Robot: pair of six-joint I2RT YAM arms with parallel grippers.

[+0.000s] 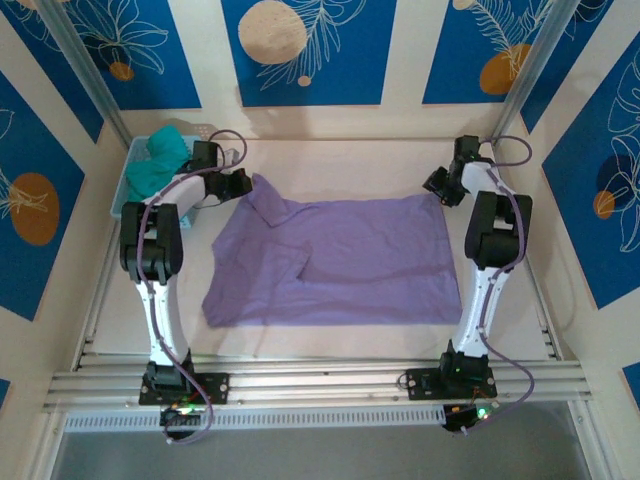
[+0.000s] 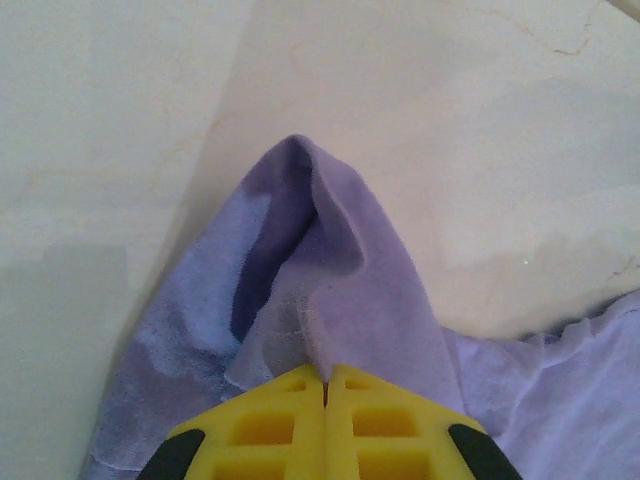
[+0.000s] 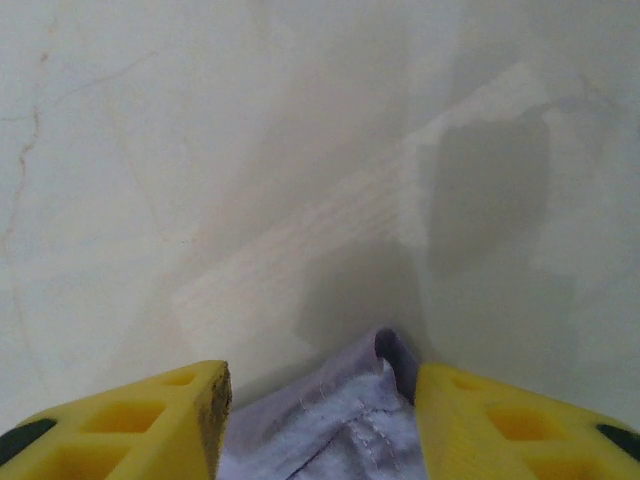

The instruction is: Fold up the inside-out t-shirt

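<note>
Your shirt (image 1: 340,260) lies spread on the desk (image 1: 340,160) between the two arms, lavender, with a crease across its middle. Your left claw (image 2: 325,375) is clamped tight on the shirt's far left corner, and the cloth rises in a peaked ridge just ahead of the yellow fingers (image 2: 270,425). Your right claw (image 3: 320,400) sits at the far right corner with its jaws apart. A bit of seamed cloth lies between them, not pinched. At the desk's far left corner a pale blue bin (image 1: 118,198) holds a crumpled teal cloth (image 1: 160,160), near your left claw.
</note>
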